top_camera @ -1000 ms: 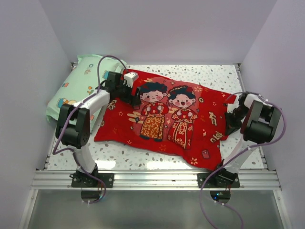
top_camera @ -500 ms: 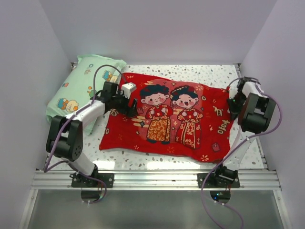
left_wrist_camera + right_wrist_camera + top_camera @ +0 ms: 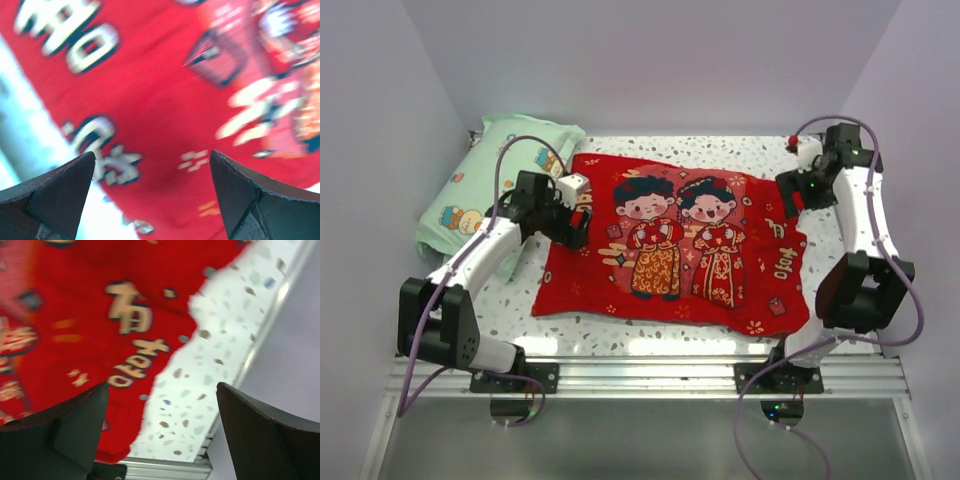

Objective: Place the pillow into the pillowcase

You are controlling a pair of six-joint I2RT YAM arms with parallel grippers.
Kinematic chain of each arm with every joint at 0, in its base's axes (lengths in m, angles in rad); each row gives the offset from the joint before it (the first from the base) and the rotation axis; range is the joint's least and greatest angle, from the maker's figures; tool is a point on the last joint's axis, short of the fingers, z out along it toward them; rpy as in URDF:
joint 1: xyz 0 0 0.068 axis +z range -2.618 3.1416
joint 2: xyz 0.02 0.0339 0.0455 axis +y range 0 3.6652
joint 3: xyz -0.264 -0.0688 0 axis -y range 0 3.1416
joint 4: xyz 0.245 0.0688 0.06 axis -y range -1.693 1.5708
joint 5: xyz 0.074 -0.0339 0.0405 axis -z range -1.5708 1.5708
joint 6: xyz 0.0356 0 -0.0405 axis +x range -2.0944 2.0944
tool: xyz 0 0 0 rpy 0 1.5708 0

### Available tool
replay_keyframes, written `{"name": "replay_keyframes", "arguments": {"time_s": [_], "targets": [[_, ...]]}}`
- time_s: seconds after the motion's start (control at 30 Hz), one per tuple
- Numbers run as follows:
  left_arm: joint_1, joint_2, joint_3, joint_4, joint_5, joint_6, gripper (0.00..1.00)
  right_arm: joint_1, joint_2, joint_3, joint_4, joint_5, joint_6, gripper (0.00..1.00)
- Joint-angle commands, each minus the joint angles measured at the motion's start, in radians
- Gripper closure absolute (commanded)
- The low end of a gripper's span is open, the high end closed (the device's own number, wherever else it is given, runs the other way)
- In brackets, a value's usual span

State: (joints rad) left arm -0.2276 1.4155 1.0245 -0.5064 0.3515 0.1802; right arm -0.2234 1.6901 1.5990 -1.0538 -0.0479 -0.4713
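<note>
Left end effector [image 3: 151, 155] over red pillowcase [image 3: 150, 95]

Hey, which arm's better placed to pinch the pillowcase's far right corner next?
Probably right: the right gripper, open, hangs by that corner of the pillowcase; the left gripper is over the opposite edge.

Mint-green pillow [image 3: 485, 185], cartoon print, lies at the far-left corner of the table [image 3: 740, 152], its long side running along the left wall [image 3: 370, 150]. Table is white with dark and brown speckles, closed in by plain pale-lilac walls at left, back and right; an aluminium rail [image 3: 650, 376] runs across its near edge. Right wrist view shows the same speckled surface, slightly blurred, meeting the pale right wall [image 3: 295, 330].
</note>
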Motion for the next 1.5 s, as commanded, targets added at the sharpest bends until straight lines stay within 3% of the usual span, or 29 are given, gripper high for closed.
{"name": "replay_keyframes", "arguments": {"time_s": [0.0, 0.13, 0.3, 0.53, 0.7, 0.83, 0.97, 1.13, 1.3, 1.47], "targets": [[0.053, 0.043, 0.014, -0.095, -0.104, 0.088, 0.00, 0.088, -0.027, -0.065, -0.138, -0.153, 0.005, 0.08], [0.063, 0.120, -0.017, -0.072, -0.100, 0.168, 0.00, 0.186, -0.036, -0.192, -0.105, -0.220, 0.040, 0.08], [0.024, 0.235, -0.001, 0.015, -0.025, 0.137, 0.00, 0.248, 0.101, -0.278, 0.029, -0.244, 0.125, 0.11], [-0.062, 0.387, 0.060, 0.187, 0.043, 0.006, 0.01, 0.167, 0.265, -0.160, 0.161, -0.165, 0.201, 0.19], [-0.061, 0.542, 0.310, 0.177, 0.021, -0.025, 0.00, 0.090, 0.328, 0.028, 0.132, -0.110, 0.203, 0.19], [-0.061, 0.511, 0.413, 0.139, -0.003, -0.038, 0.00, 0.052, 0.356, 0.192, 0.069, -0.122, 0.186, 0.15], [-0.018, 0.421, 0.555, 0.002, -0.059, -0.027, 0.00, 0.050, 0.196, 0.225, 0.014, -0.208, 0.181, 0.01], [0.080, 0.228, 0.517, -0.064, -0.091, -0.038, 0.00, 0.052, -0.110, 0.135, 0.012, -0.369, 0.232, 0.02], [0.088, 0.032, 0.228, -0.032, -0.117, 0.025, 0.00, 0.052, -0.384, -0.173, 0.058, -0.429, 0.238, 0.01], [0.089, -0.095, -0.036, 0.011, -0.140, 0.018, 0.00, 0.053, -0.538, -0.482, 0.106, -0.403, 0.198, 0.01]]}}
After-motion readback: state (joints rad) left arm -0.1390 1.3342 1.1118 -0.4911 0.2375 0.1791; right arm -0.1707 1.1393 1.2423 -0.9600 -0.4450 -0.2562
